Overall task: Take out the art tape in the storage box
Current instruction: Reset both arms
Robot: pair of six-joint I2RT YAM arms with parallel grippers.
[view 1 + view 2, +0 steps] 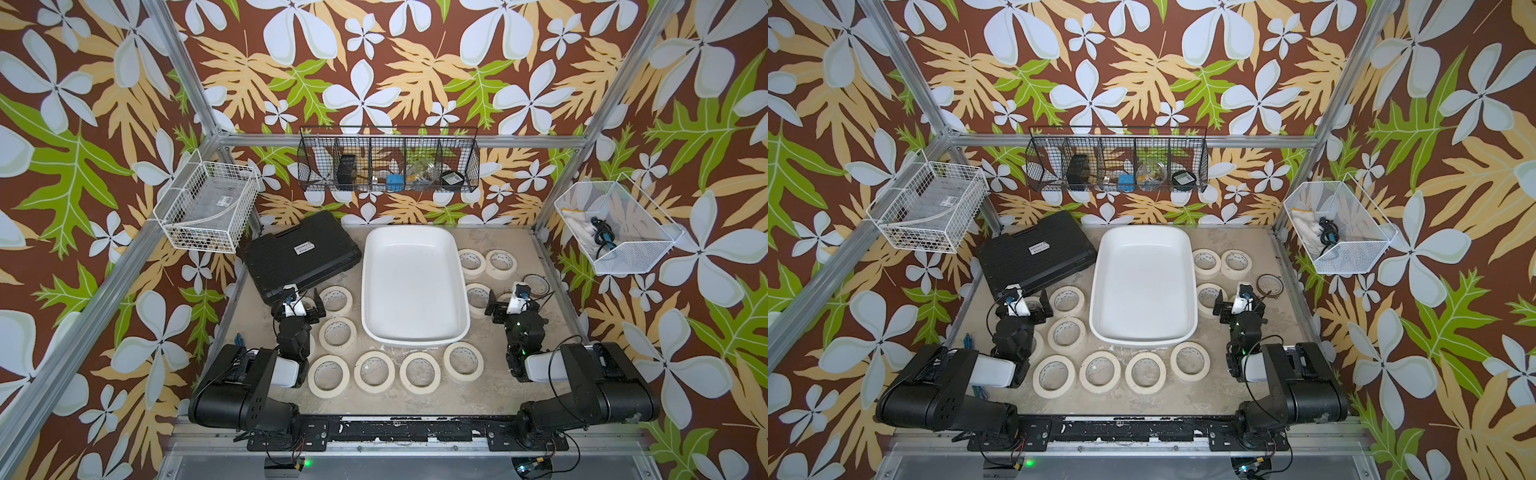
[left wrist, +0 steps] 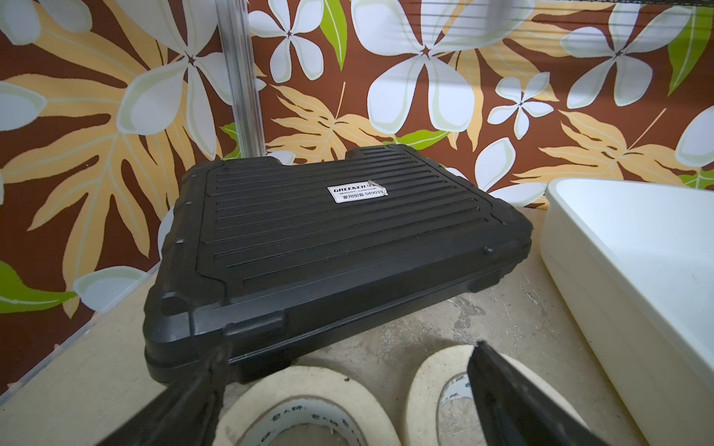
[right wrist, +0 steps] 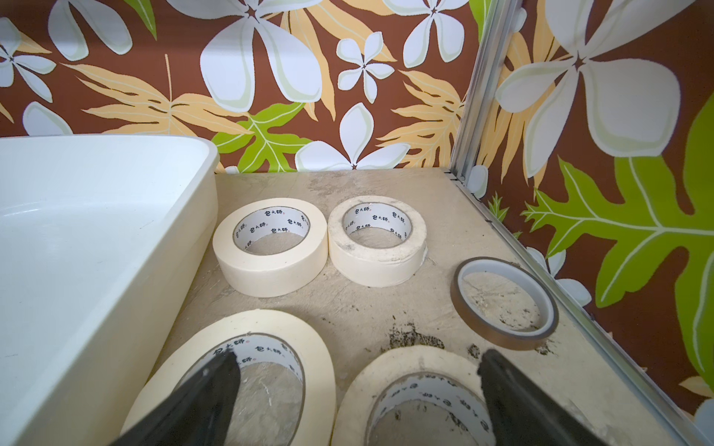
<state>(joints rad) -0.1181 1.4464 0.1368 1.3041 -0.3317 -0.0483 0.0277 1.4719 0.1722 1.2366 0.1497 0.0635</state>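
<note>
Left of centre in a top view, beside the black ribbed case [image 1: 301, 253], your left gripper [image 1: 300, 306] hangs with jaws spread wide and empty over cream rolls. At mid-frame the white storage box [image 1: 415, 291] lies bare, and the art tape [image 1: 340, 336] rests flat on the table [image 1: 415, 397] along its left, lower and right sides. Further right, your right gripper [image 1: 514, 302] gapes wide, empty, above two rolls, near a thin brown ring [image 1: 536, 284].

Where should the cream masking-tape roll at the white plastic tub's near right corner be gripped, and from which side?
From above, across its wall: one finger inside the hole, one outside. The cream tape roll lies flat, hole facing up.
</note>
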